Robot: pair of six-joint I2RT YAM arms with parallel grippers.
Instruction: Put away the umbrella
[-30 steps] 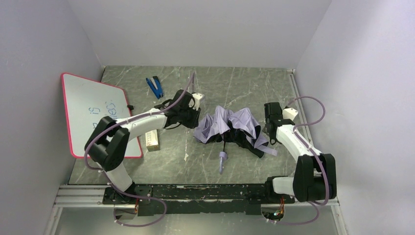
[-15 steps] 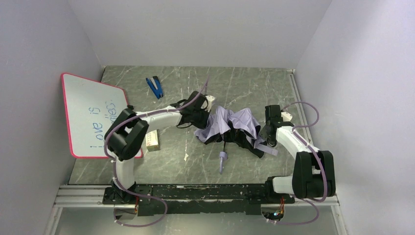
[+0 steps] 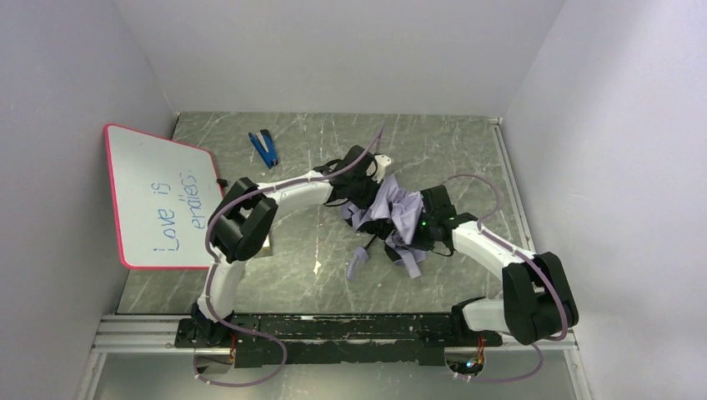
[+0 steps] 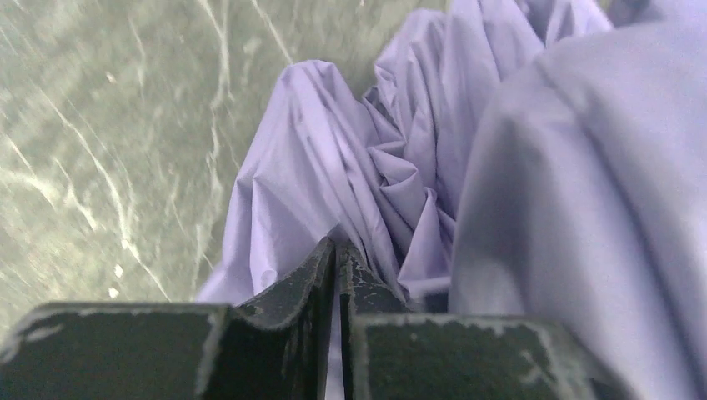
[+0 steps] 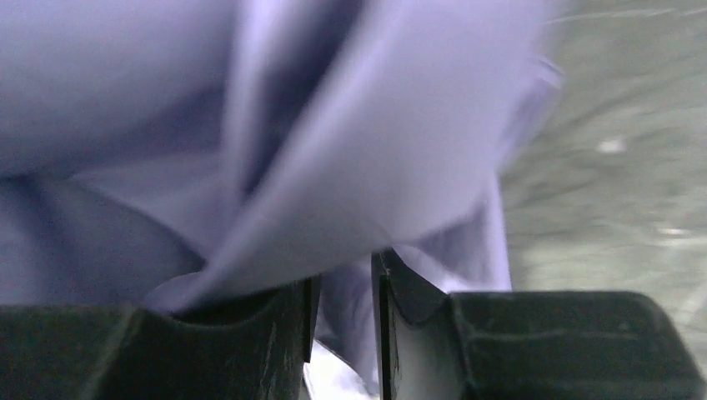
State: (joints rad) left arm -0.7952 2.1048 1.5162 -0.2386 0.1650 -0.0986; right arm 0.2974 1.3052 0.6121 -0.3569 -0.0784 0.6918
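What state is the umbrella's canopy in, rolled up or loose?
Loose: the umbrella lies bunched in crumpled folds on the table, not rolled tight.

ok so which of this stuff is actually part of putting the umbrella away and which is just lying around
Part of the job:
umbrella
left gripper and right gripper, both pinching its fabric

Just lying about:
whiteboard at the table's left edge
small blue tool near the back

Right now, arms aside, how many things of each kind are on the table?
umbrella: 1
whiteboard: 1
blue tool: 1
small box, partly hidden: 1
total: 4
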